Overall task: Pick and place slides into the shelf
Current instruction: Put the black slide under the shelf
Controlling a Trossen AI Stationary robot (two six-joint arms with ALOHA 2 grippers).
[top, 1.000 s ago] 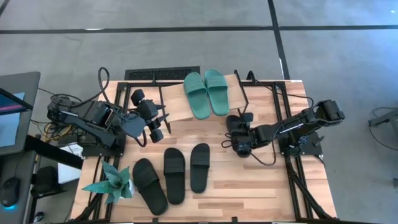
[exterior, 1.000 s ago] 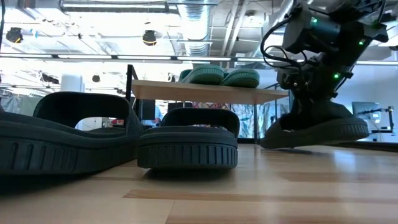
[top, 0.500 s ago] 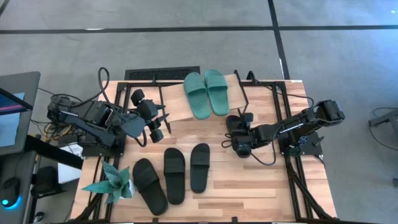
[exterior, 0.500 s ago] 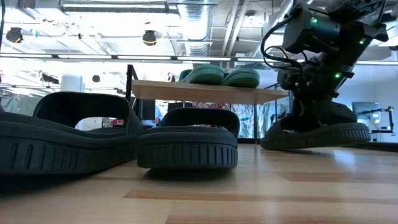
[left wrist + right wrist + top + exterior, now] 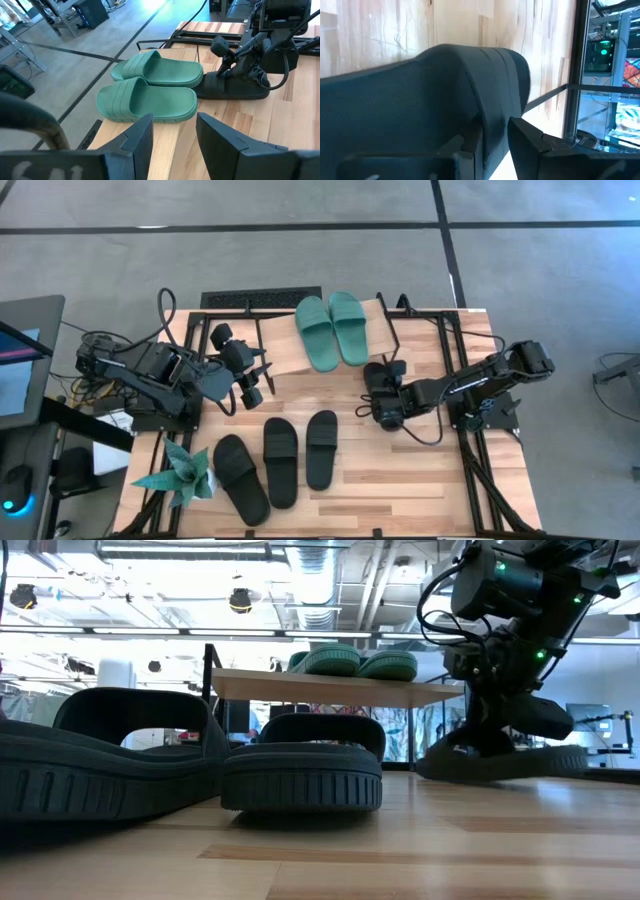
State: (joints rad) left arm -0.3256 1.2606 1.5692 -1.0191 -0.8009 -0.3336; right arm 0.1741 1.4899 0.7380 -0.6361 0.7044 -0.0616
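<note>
While the left end effector hangs spread and empty at left-centre of the high view, the right end effector right of centre has let go, its fingers still around the strap of a black slide. Two teal slides lie on the shelf, three black slides on the tabletop at lower centre.

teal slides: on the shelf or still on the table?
On the shelf. Both teal slides lie side by side, soles down, on the slanted plank of the shelf; the low view shows them up on the plank, above the tabletop.
</note>
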